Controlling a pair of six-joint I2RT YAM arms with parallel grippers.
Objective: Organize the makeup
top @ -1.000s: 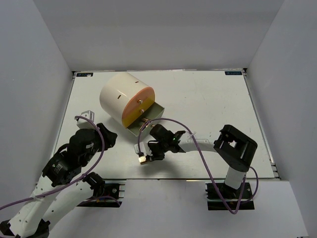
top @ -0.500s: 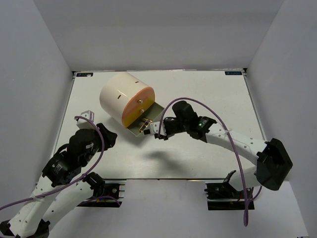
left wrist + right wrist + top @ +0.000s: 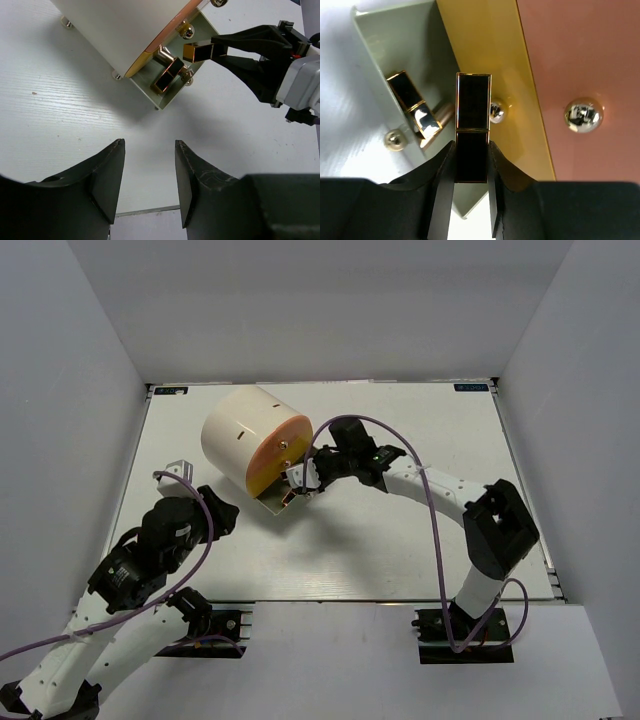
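My right gripper (image 3: 471, 146) is shut on a gold-and-black case (image 3: 473, 112), held lengthwise over the open drawer (image 3: 380, 55) of the cream cylinder (image 3: 245, 435). From above, that gripper (image 3: 300, 480) sits at the drawer's mouth, just below the orange face (image 3: 280, 455). A second gold-and-black case (image 3: 412, 106) lies in the drawer, with a rose-gold piece (image 3: 442, 116) beside it. In the left wrist view the held case (image 3: 197, 51) hangs just above the case in the drawer (image 3: 167, 80). My left gripper (image 3: 149, 145) is open and empty, high over the table in front of the drawer.
The cylinder's face carries round metal knobs (image 3: 583, 114), and a gold band (image 3: 490, 40) runs along its lower edge. A small metal bracket (image 3: 175, 468) sits on my left arm's wrist. White walls close the table on three sides.
My right arm has swung from the table's near edge up to the drawer, carrying the gold-and-black case. The left arm has barely moved.
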